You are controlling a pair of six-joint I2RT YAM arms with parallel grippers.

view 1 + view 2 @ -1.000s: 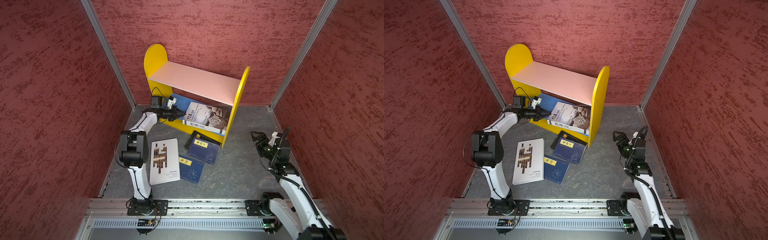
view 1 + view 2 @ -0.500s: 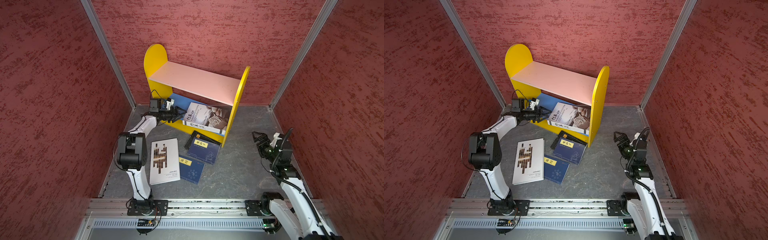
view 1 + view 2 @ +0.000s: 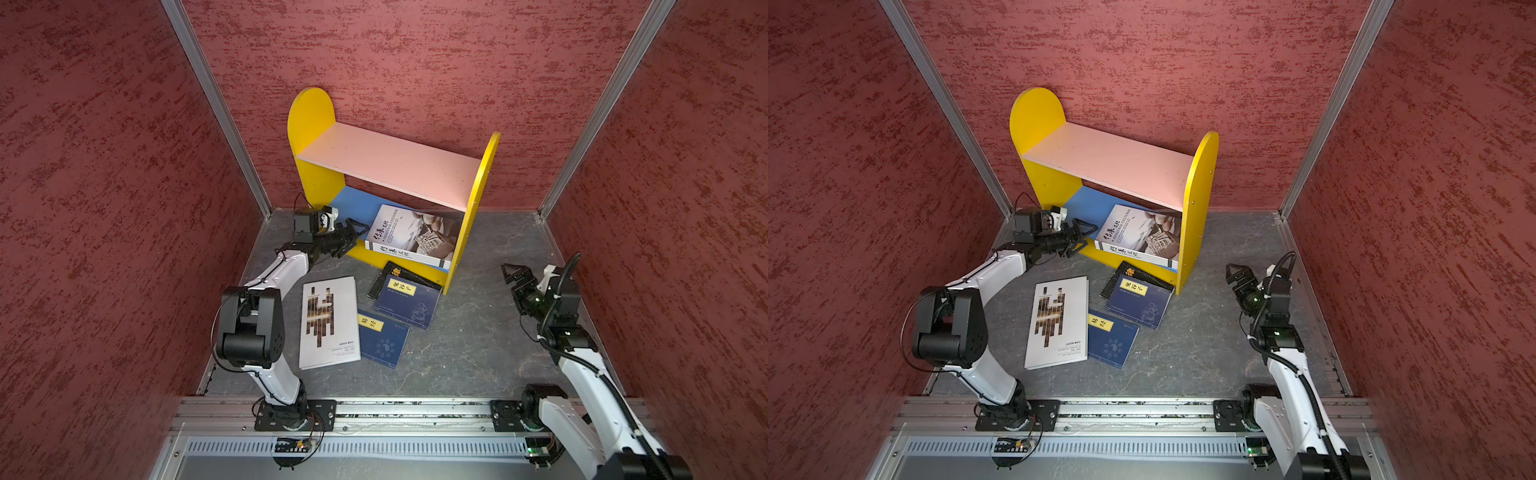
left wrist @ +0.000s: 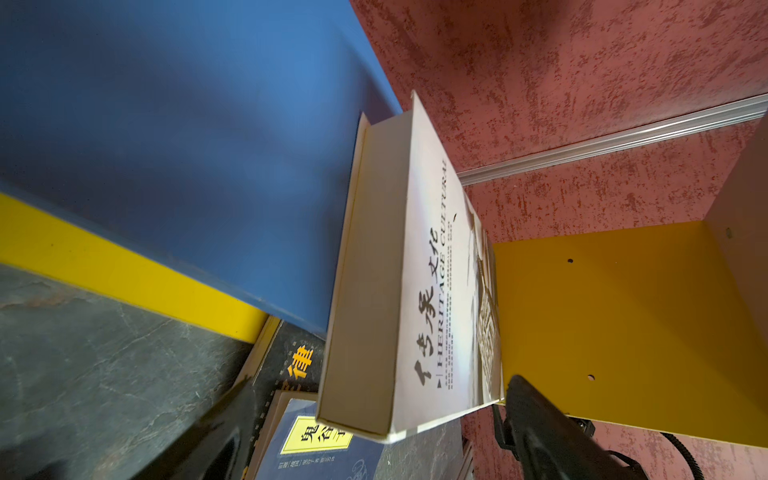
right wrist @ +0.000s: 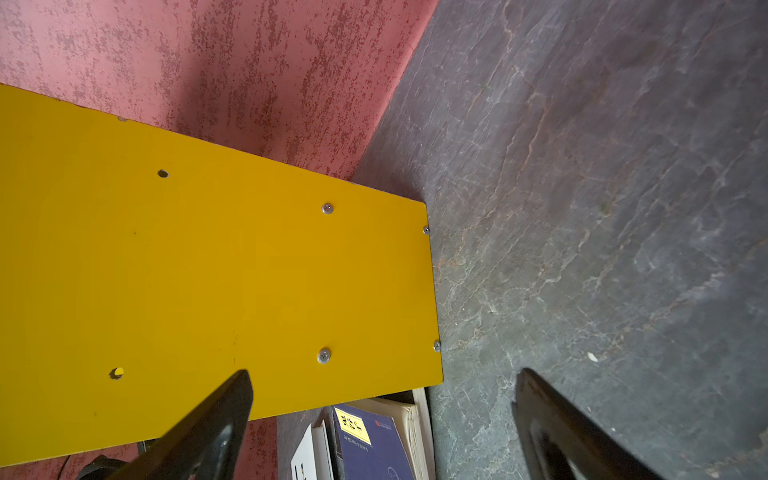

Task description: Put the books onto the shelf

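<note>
In a top view the left end effector (image 3: pixel 355 241) has just spread wide, leaving the white book (image 3: pixel 409 237) lying flat inside the shelf (image 3: pixel 386 162); four other books (image 3: pixel 330 320) wait in front. Left wrist: the white book lies ungripped. Right wrist: the right end effector (image 5: pixel 384 374) is wide and empty beside the shelf.

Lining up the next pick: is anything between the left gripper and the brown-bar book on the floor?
Nothing visible. The open left gripper, at the shelf front, has only bare floor between it and the brown-bar book.
</note>
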